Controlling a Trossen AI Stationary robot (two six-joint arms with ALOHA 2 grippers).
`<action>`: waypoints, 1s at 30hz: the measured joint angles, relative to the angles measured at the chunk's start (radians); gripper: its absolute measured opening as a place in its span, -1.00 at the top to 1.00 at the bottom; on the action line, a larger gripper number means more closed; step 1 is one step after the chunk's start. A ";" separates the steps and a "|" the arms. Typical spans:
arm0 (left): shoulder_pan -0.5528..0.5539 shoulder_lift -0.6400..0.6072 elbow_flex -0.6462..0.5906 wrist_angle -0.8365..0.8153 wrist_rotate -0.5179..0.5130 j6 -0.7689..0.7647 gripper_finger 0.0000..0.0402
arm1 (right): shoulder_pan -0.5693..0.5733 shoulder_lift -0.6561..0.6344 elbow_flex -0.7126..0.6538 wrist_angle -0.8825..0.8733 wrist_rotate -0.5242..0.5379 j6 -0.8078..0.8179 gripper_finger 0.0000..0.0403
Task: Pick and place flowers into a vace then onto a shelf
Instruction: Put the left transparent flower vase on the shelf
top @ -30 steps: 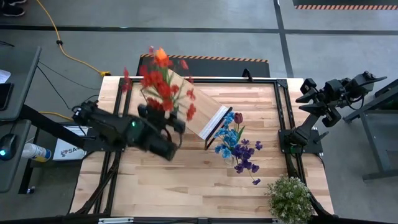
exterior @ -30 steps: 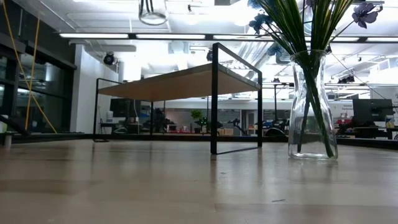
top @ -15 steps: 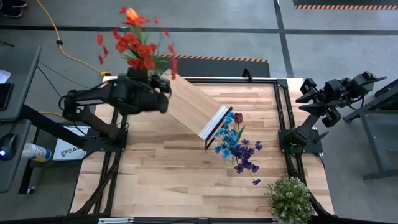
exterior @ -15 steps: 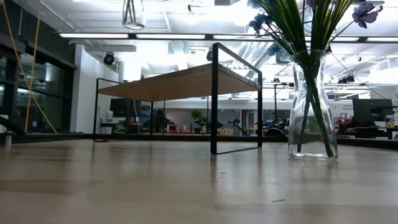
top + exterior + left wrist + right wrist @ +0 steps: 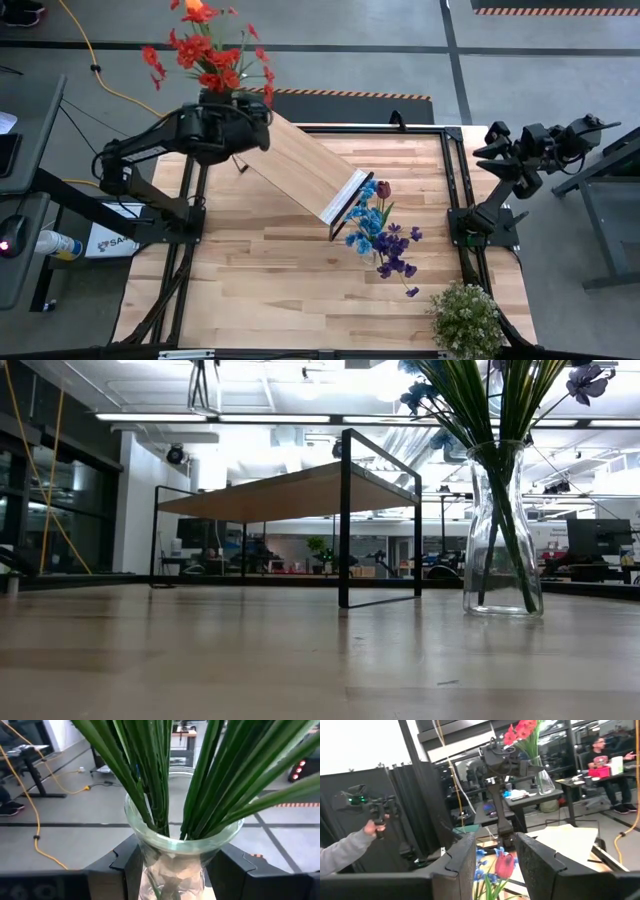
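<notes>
Left claw [image 5: 232, 128]: pinching a glass vase [image 5: 172, 852] just under its rim, one finger on each side, raised high above the far-left end of the shelf [image 5: 300, 170].
Red flowers [image 5: 205, 50]: stems stand in that held vase, heads above the claw.
Blue and purple flowers [image 5: 380, 235]: in a second vase [image 5: 503, 530] on the table, just past the shelf's near end, well apart from the left claw.
Right claw [image 5: 492, 150]: off the table's right edge, fingers parted with nothing between them.
Person [image 5: 607, 757]: seated in the room behind.

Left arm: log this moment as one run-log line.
left fingers: shut on glass vase | red flowers: in vase, above shelf far end | right: parked
</notes>
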State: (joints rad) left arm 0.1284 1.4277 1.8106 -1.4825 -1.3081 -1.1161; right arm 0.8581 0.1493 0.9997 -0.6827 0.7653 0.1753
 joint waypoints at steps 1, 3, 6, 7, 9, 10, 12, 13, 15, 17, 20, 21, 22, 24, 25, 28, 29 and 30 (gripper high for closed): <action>0.012 0.000 -0.008 0.031 0.009 0.028 -0.05 | 0.000 0.000 0.000 0.000 0.006 0.000 0.35; 0.038 0.002 -0.016 0.091 0.038 0.092 -0.05 | 0.000 0.000 0.000 0.000 0.011 0.000 0.35; 0.084 0.001 -0.031 0.208 0.092 0.219 -0.05 | 0.000 0.000 0.000 0.000 0.011 0.001 0.36; 0.101 0.001 -0.042 0.259 0.114 0.269 -0.05 | 0.000 0.000 0.000 0.000 0.011 0.004 0.36; 0.140 0.001 -0.071 0.370 0.171 0.362 -0.05 | 0.000 0.000 0.000 0.000 0.010 0.005 0.35; 0.160 0.001 -0.089 0.429 0.210 0.405 -0.05 | 0.000 0.000 0.000 0.000 0.010 0.005 0.35; 0.204 0.002 -0.120 0.540 0.293 0.488 -0.05 | 0.000 0.000 0.000 0.000 0.004 0.006 0.36; 0.228 0.002 -0.136 0.593 0.334 0.525 -0.05 | 0.000 0.000 0.000 0.000 0.003 0.006 0.36; 0.272 0.002 -0.168 0.678 0.422 0.586 -0.05 | 0.000 0.000 0.000 0.000 0.003 0.010 0.36; 0.304 0.002 -0.196 0.721 0.471 0.611 -0.05 | 0.000 0.000 0.000 0.000 -0.001 0.023 0.35; 0.327 0.002 -0.238 0.724 0.478 0.588 -0.05 | 0.000 0.000 0.000 -0.001 -0.002 0.029 0.35; 0.326 0.002 -0.254 0.725 0.485 0.575 -0.05 | 0.000 0.000 0.000 -0.001 -0.002 0.030 0.36; 0.325 0.002 -0.271 0.725 0.492 0.569 -0.05 | 0.000 0.000 0.000 -0.001 -0.002 0.030 0.36; 0.323 0.002 -0.305 0.726 0.496 0.562 -0.05 | 0.000 0.000 0.000 -0.001 -0.002 0.028 0.36; 0.322 0.001 -0.321 0.730 0.499 0.557 -0.05 | 0.000 0.000 0.000 -0.001 -0.002 0.028 0.35; 0.323 -0.010 -0.374 0.784 0.499 0.547 -0.05 | 0.000 0.000 0.000 -0.001 -0.002 0.027 0.35; 0.318 -0.019 -0.396 0.806 0.504 0.543 -0.05 | 0.000 0.000 0.000 -0.001 -0.002 0.027 0.36; 0.316 -0.027 -0.418 0.821 0.510 0.538 -0.05 | 0.000 0.000 0.000 -0.001 -0.003 0.028 0.36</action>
State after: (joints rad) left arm 0.4446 1.4009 1.3923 -0.6619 -0.7984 -0.5779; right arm 0.8581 0.1493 0.9997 -0.6834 0.7628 0.2035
